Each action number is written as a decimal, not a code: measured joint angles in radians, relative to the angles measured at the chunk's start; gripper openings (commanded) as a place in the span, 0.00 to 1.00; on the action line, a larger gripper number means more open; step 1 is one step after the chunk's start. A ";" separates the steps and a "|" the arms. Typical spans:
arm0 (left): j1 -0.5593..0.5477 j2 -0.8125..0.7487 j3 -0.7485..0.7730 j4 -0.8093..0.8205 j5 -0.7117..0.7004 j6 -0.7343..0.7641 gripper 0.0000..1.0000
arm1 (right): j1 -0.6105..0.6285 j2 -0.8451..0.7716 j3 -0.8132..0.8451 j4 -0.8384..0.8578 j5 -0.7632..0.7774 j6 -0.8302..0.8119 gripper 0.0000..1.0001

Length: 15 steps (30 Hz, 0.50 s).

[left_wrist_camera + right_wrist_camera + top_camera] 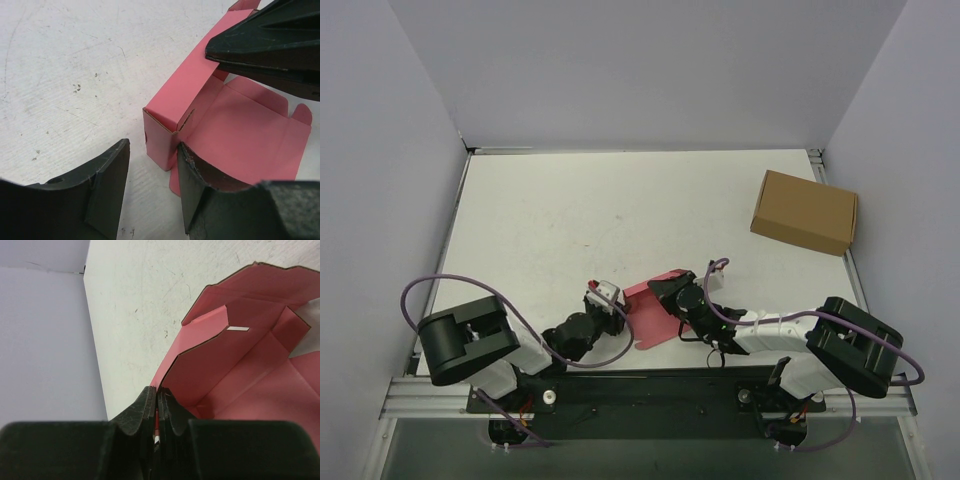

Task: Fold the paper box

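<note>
The pink-red paper box (646,318) lies partly folded near the table's front edge, between my two grippers. In the right wrist view my right gripper (157,391) is shut on the edge of one raised wall of the paper box (225,360). That wall stands upright and some of the other panels are spread flat. My left gripper (152,150) is open just short of the raised near corner of the paper box (235,135). Its right finger (200,185) rests over the flat panel, and its left finger (107,185) is over bare table. The right gripper (215,52) shows at the upper right of the left wrist view.
A larger brown cardboard box (805,211) sits at the table's back right. White walls enclose the table on three sides. The arm bases and purple cables (450,285) run along the front rail.
</note>
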 measured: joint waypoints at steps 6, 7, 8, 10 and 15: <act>-0.018 0.101 -0.002 0.130 -0.040 0.044 0.49 | 0.005 0.000 0.000 -0.002 0.008 0.002 0.00; -0.020 0.115 -0.001 0.145 -0.043 0.050 0.50 | 0.005 0.000 0.000 -0.002 0.008 0.003 0.00; -0.021 0.125 -0.001 0.154 -0.047 0.054 0.50 | 0.006 0.000 0.000 -0.002 0.009 0.004 0.00; -0.021 0.139 0.002 0.167 -0.051 0.065 0.50 | 0.008 0.001 0.000 -0.003 0.011 0.005 0.00; -0.021 0.161 0.014 0.173 -0.068 0.084 0.50 | 0.011 0.004 0.000 -0.002 0.015 0.015 0.00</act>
